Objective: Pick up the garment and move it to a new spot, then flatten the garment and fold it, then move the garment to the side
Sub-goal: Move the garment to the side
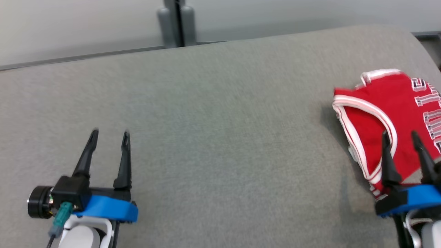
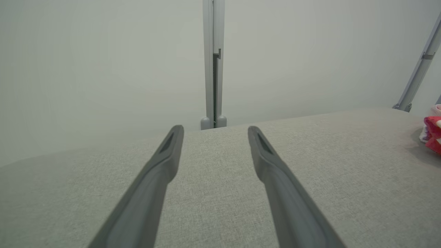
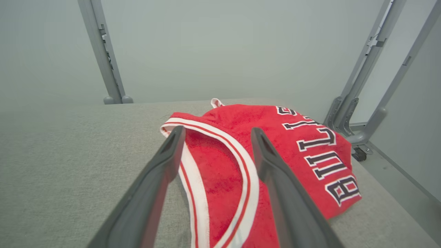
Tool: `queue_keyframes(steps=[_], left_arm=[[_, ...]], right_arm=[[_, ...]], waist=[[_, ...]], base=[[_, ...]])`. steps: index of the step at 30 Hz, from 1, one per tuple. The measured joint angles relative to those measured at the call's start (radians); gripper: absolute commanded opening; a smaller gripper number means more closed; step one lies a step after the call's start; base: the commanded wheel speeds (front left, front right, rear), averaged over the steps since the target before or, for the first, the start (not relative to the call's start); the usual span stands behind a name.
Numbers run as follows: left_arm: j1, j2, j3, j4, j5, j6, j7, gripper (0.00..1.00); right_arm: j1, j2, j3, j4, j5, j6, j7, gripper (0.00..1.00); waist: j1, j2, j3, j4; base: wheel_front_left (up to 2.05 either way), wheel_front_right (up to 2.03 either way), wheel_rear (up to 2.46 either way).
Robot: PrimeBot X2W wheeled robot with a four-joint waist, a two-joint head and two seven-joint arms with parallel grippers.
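I see the garment (image 1: 379, 106), a red sleeveless jersey with white-and-red striped trim along its armhole and dark letters outlined in white across it. It lies folded into a compact, slightly rumpled bundle on the grey fabric surface (image 1: 206, 120), far over on the right side near the rounded edge, lettering facing up.

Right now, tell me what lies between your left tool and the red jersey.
Only bare grey cloth surface: in the head view, nothing sits between the left tool and the red jersey.
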Motion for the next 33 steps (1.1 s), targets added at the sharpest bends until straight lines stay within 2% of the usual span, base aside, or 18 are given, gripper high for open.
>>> queue_keyframes(steps=[6, 13, 33], left_arm=[[0.054, -0.002, 0.024, 0.03, -0.02, 0.025, -0.007, 1.0], [0.108, 0.005, 0.024, 0.048, -0.023, 0.038, -0.009, 1.0], [0.202, 0.0, 0.003, 0.106, -0.059, 0.034, -0.009, 1.0]], right_arm=[[0.071, 0.042, 0.072, -0.105, 0.002, 0.0, 0.031, 1.0], [0.12, 0.056, 0.102, -0.148, 0.015, 0.0, 0.062, 1.0], [0.278, 0.061, 0.112, -0.22, 0.027, 0.0, 0.131, 1.0]], waist=[[0.0001, 0.0, -0.077, 0.084], [0.0, -0.0001, -0.143, 0.148], [0.0001, 0.0001, -0.242, 0.137]], base=[[0.0, 0.0, 0.0], [0.0, 0.0, 0.0], [0.0, 0.0, 0.0]])
